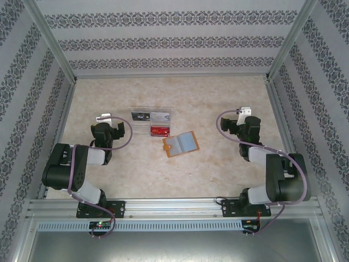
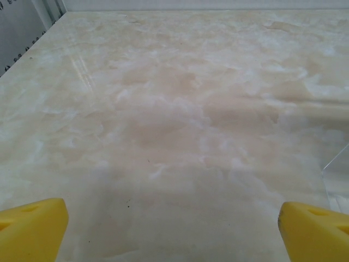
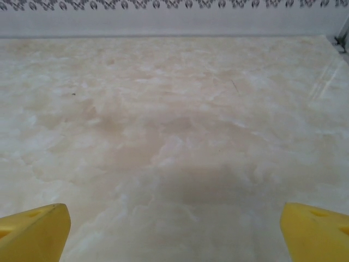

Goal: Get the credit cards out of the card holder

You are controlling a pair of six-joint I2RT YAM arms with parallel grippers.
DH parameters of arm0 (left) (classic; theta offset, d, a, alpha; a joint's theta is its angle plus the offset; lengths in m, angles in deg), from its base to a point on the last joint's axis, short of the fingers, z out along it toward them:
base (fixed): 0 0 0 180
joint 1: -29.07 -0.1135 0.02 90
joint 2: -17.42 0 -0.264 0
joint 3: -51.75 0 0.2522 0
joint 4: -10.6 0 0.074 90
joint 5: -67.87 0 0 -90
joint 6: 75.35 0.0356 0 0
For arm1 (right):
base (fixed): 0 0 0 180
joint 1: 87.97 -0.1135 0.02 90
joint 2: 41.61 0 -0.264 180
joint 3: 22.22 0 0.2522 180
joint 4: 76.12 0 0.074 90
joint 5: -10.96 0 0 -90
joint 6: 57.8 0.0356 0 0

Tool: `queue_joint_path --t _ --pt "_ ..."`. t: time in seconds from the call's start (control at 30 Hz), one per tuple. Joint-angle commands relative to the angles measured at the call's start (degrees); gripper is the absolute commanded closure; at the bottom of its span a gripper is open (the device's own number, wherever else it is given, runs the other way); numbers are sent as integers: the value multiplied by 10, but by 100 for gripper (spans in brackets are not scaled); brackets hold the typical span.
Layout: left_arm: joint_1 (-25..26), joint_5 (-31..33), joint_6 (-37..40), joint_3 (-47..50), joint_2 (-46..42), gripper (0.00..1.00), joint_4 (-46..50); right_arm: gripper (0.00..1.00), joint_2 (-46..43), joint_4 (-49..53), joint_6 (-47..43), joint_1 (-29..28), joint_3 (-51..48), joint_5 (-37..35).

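The card holder [image 1: 180,144] lies open like a book near the middle of the table, orange-tan outside with grey-blue pockets facing up. I cannot tell whether cards sit in its pockets. Just behind and left of it, a dark grey card [image 1: 150,115] and a red card [image 1: 160,130] lie in a clear tray [image 1: 136,126]. My left gripper [image 1: 103,117] rests left of the tray, open, its yellow fingertips [image 2: 32,229] wide apart over bare table. My right gripper [image 1: 245,112] sits right of the card holder, open, with its yellow fingertips [image 3: 32,232] spread and nothing between them.
The marble-patterned table [image 1: 218,93] is walled by patterned panels [image 1: 163,43] at the back and both sides. A clear edge of the tray [image 2: 335,164] shows at the right of the left wrist view. Aluminium rails [image 1: 174,207] run along the near edge.
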Motion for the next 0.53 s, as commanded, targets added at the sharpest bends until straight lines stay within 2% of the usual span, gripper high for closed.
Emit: queue_joint_path --t 0.0,0.03,0.1,0.5 --pt "-1 -6 9 0 -1 0 -28 2 45 -148 -25 -19 -33 1" --pt "-1 -6 9 0 -1 0 -29 2 55 -168 -20 -19 -48 -4" --pt "-1 -6 9 -1 0 0 -28 2 43 -98 -15 -13 -17 -5" --pt "-1 -7 10 -1 -1 0 -28 2 48 -98 1 -16 -12 -57"
